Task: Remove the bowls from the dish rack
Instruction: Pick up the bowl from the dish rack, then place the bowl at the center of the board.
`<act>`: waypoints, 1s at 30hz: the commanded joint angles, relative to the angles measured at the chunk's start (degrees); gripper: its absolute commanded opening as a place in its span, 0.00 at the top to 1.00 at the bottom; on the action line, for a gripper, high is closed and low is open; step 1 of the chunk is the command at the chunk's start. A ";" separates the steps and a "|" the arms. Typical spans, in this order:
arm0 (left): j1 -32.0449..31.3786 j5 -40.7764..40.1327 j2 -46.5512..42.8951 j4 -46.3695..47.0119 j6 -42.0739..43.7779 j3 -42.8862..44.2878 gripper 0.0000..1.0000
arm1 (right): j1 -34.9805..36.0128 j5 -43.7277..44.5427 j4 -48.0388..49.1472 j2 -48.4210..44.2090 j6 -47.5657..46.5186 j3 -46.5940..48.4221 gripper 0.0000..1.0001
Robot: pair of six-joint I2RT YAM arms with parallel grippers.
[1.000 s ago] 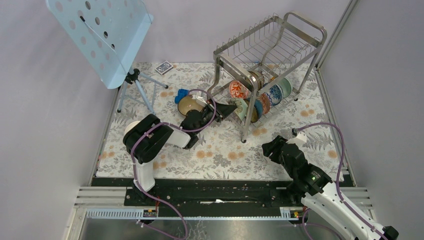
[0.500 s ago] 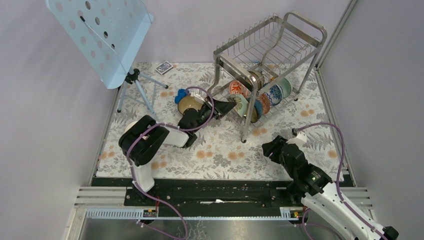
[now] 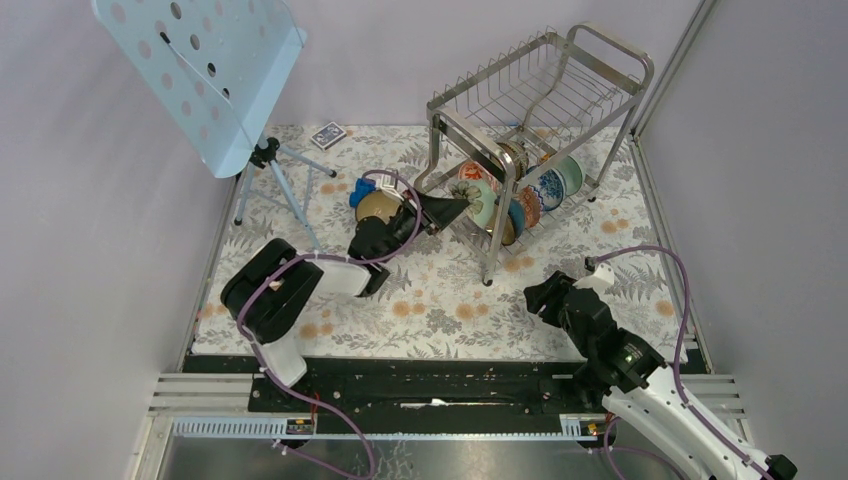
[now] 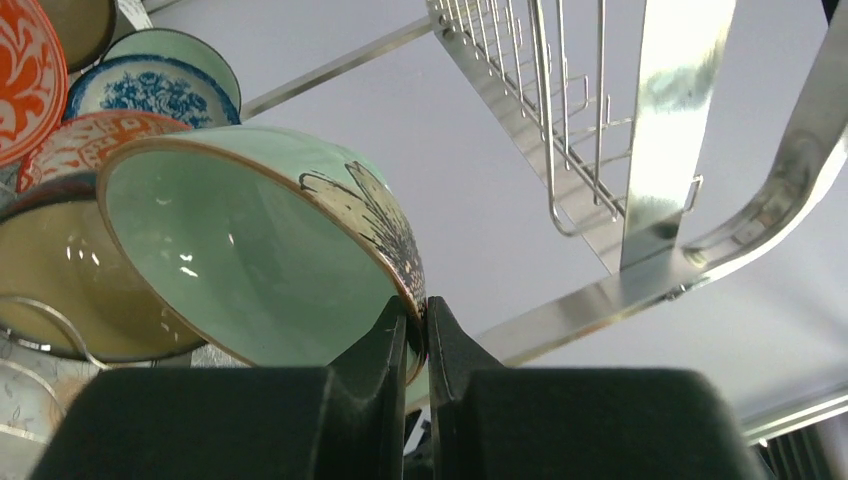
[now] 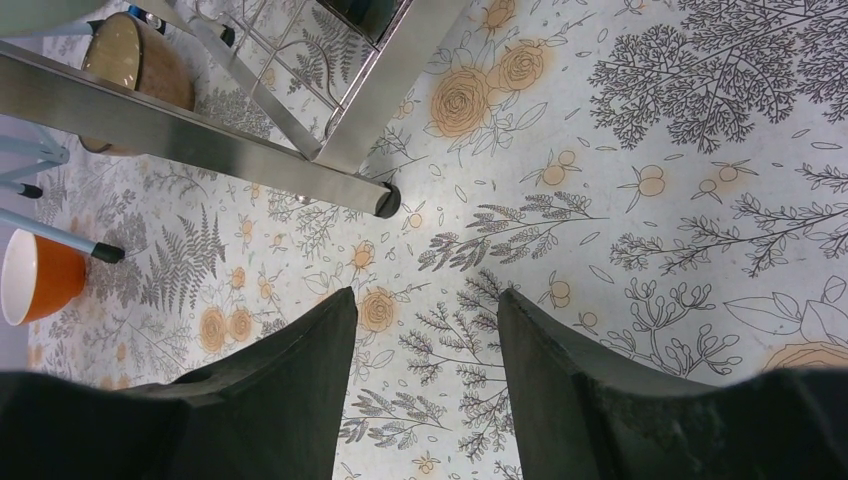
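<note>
Pale green bowl (image 4: 230,240) rim-clamped in left end effector (image 4: 420,312) (thin grip, poss. slip onto dish rack (image 4: 670,130)); right end effector (image 5: 425,305) apart.

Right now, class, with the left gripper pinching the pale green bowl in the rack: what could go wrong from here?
1. The left gripper pinches only the rim of the pale green ceramic bowl; so thin a hold may let it pivot or slip.
2. That bowl stands just in front of a brown, tan-lined bowl, near the steel dish rack; pulling out might knock either.
</note>
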 commanded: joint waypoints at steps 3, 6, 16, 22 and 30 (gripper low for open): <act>0.31 3.33 -12.04 4.19 1.52 -6.43 1.00 | -0.37 -1.93 1.28 -1.12 -1.50 0.31 0.37; 0.31 4.12 -21.91 -5.50 5.72 -11.10 1.00 | -0.39 -3.19 0.64 -0.95 -2.87 1.33 0.33; -2.06 0.36 -54.97 -57.36 30.34 -10.40 1.00 | -0.42 -18.93 2.75 2.09 -8.12 5.51 0.24; -5.80 -3.43 -58.78 -83.66 44.03 0.10 1.00 | -0.41 -32.91 7.35 9.17 -7.52 6.72 0.26; -12.63 -8.36 -54.95 -101.77 55.94 10.96 1.00 | 1.98 -33.27 8.73 14.96 -7.50 6.45 0.27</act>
